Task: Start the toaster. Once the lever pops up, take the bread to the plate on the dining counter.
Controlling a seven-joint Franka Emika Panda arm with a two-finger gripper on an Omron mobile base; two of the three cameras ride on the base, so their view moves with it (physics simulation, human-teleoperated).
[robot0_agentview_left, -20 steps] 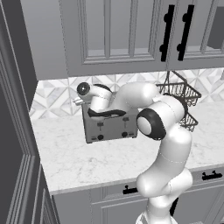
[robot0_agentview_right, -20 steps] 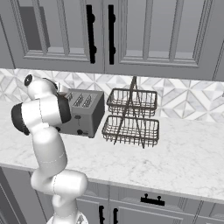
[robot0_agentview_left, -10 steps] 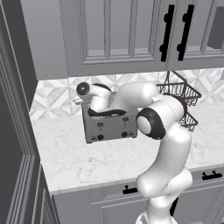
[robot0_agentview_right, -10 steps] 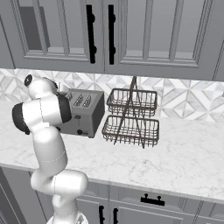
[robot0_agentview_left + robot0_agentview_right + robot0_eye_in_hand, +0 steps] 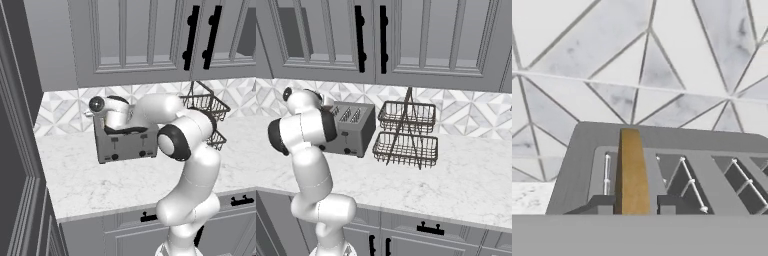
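Toaster (image 5: 125, 145) sat center-left of the left base frame, on the marble worktop (image 5: 100, 185), against the tiled backsplash (image 5: 642, 60). In the right base frame it sat left of center, just beside the 2-tier wire basket rack (image 5: 406, 135).

Bread (image 5: 632, 172) stood on edge in 1 slot, lower center of the hand frame, its brown crust showing above the slot. Gripper (image 5: 632, 202) was over that slot with 1 dark fingertip (image 5: 602, 204) on each side of the slice, but you did not yet have the jaws clamped on the bread.

Handling, as a judgement: the slice looked light and stiff enough to lift by its top edge, but likely crumbly, so a hard squeeze could crush it. Best hold was across the flat faces, near the middle of the top edge, pulling straight up along the slot to clear the wire guides (image 5: 687, 182).
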